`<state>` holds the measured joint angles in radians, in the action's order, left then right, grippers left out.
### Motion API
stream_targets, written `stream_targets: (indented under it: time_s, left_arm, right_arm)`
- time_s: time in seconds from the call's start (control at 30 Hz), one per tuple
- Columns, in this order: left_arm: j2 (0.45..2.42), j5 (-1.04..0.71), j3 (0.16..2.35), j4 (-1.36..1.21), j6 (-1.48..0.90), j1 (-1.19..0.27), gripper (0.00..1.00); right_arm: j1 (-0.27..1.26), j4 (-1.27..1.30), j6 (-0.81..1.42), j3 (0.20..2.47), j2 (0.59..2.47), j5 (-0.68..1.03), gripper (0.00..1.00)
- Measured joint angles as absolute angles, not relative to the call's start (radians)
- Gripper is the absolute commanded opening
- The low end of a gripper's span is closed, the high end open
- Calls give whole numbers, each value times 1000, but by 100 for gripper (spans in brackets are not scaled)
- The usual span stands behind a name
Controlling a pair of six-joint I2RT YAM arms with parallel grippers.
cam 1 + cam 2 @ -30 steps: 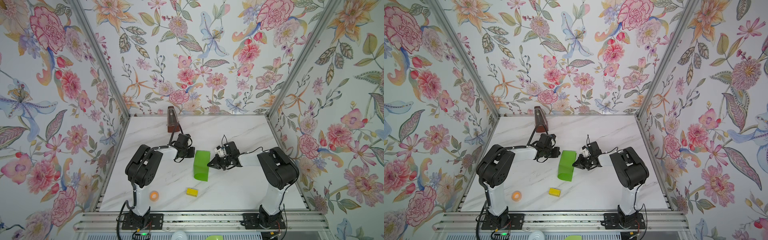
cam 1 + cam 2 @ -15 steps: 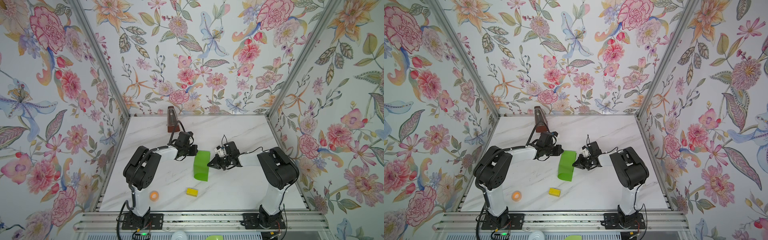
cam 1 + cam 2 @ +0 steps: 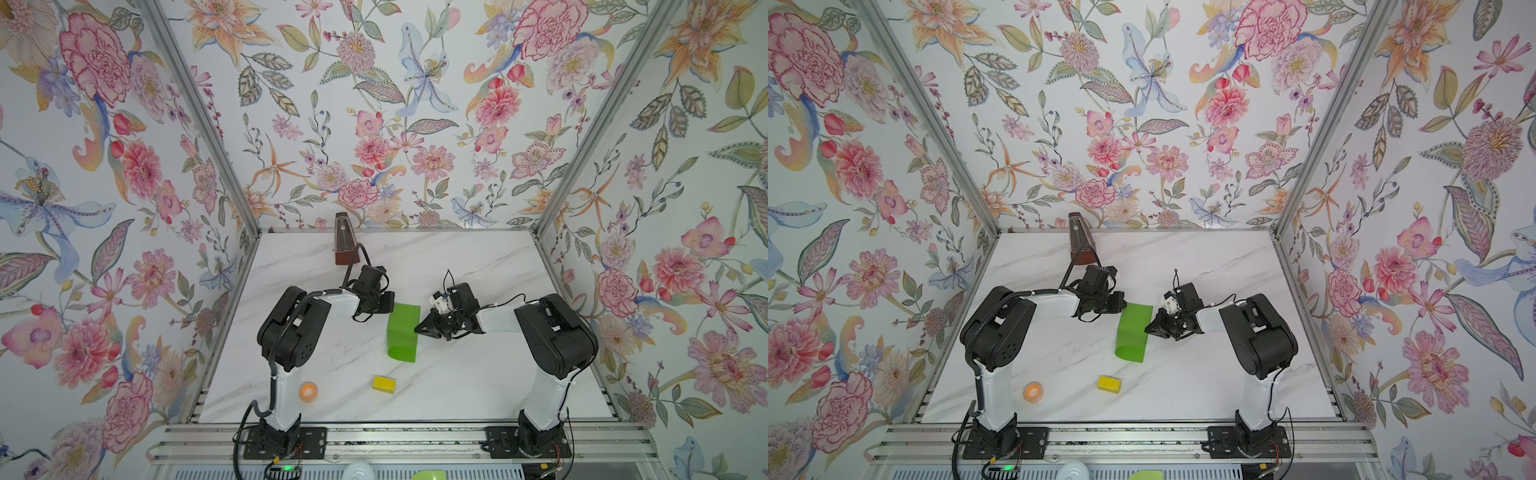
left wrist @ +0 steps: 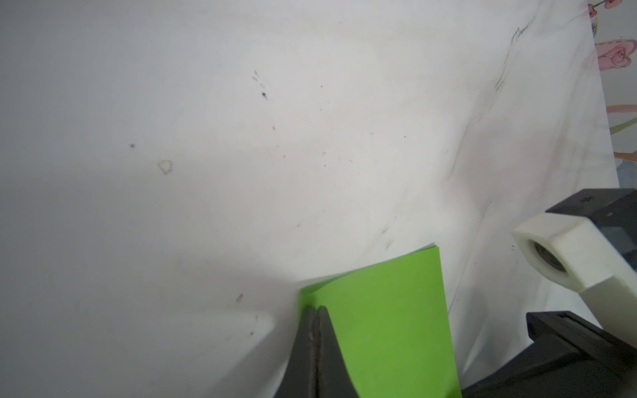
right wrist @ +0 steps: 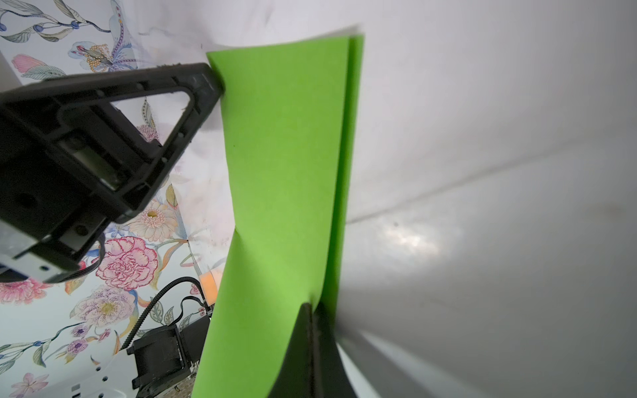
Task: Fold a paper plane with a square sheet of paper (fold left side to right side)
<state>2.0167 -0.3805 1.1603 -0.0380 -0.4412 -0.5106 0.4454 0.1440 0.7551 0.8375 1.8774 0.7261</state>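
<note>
Slightly offset paper [image 5: 286,155] edges, marble [image 5: 482,138] beyond

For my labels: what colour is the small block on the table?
The block is yellow, clearest in a top view.

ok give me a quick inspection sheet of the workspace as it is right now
surface: white marble table, faint specks.
job's things: green paper folded over, top layer bulging, edges not quite matched.
clutter: yellow block, orange roll, brown metronome, all apart from the paper.
grippers: left gripper and right gripper shut, tips at the paper; pinch unclear.
cables: black cable loops over left wrist, off the paper.
surroundings: floral walls, metal rail in front.
</note>
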Motion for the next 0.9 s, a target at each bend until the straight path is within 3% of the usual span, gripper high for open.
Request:
stream_targets:
  time_s: [0.43, 0.67, 0.9]
  left_arm:
    - [2005, -343, 1167, -9, -413, -469, 0]
    - [1827, -355, 1117, 114, -400, -491, 0]
    - [1702, -390, 1004, 146, -393, -606, 0]
  right_arm:
    - [448, 146, 756, 837, 1877, 726, 0]
    - [448, 146, 756, 837, 1878, 726, 0]
    - [448, 144, 756, 838, 1878, 726, 0]
